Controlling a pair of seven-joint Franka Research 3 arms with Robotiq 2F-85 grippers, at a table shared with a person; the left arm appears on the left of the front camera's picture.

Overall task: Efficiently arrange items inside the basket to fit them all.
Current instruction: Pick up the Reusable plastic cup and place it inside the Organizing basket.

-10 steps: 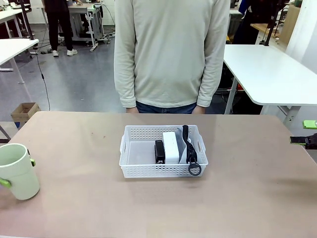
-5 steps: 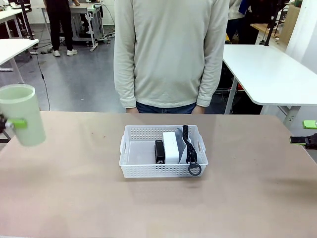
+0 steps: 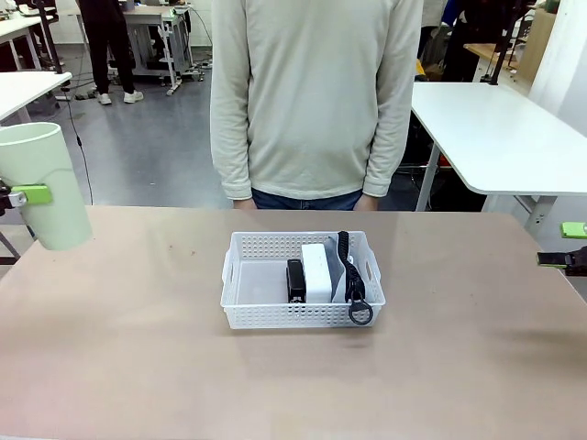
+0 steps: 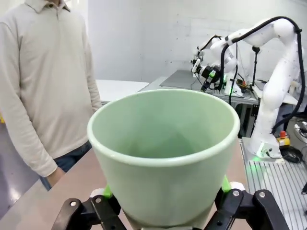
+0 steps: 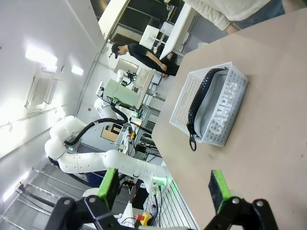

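Observation:
The pale green cup [image 3: 46, 183] hangs tilted in the air above the table's far left edge, with my left gripper [image 3: 27, 194] shut on its sides. In the left wrist view the cup [image 4: 165, 153] sits between my left gripper's [image 4: 165, 213] green pads, mouth facing the camera, nothing inside. The white basket [image 3: 303, 316] stands mid-table and holds a black stapler [image 3: 295, 280], a white clock [image 3: 315, 270] and the grey pouch [image 3: 337, 275] on edge along its right side. The right wrist view shows the basket [image 5: 184, 103] and the "CAMPUS" pouch [image 5: 223, 112]. My right gripper [image 3: 562, 246] hovers open at the right edge.
A person in a cream sweater [image 3: 316, 101] stands at the far side behind the basket, arms hanging down. The basket's left part [image 3: 257, 284] is bare. Bare tabletop [image 3: 138, 348] lies all around the basket. A white table [image 3: 495, 128] stands behind at the right.
My left gripper has lifted the cup off the table at the near left and raised it up and back. The right gripper and the basket's contents have not moved.

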